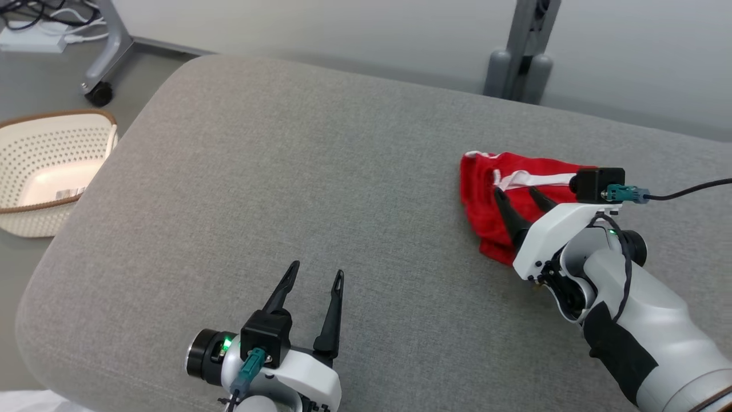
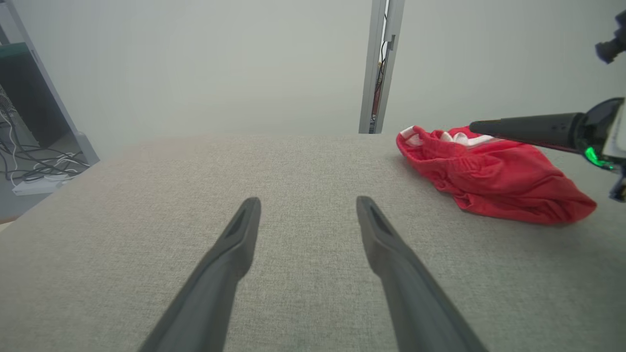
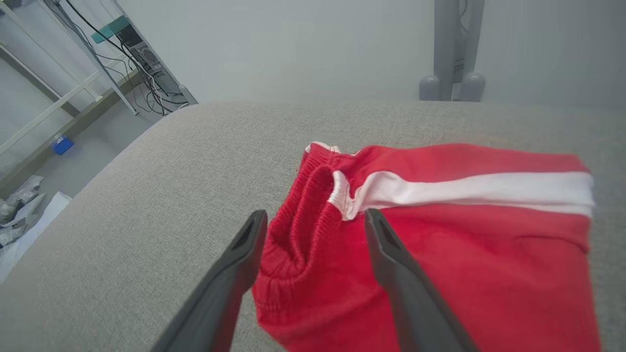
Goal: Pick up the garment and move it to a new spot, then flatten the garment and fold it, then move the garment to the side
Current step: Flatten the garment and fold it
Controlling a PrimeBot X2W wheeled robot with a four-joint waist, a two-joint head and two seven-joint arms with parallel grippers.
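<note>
The red garment point(image 3: 464, 244) lies on the grey cushion point(image 1: 286, 171), and nothing pinches it.
My left end effector point(image 1: 317, 269) waits spread over bare cushion, well apart from it, probably to stay out of the way; my right end effector point(image 1: 514, 191) is spread just above the waistband point(image 3: 303, 215).

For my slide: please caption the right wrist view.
Open right hand above the red garment lying on a grey cushion.

red garment point(image 3: 440, 274) with white stripe, grey cushion point(image 1: 257, 200)
</note>
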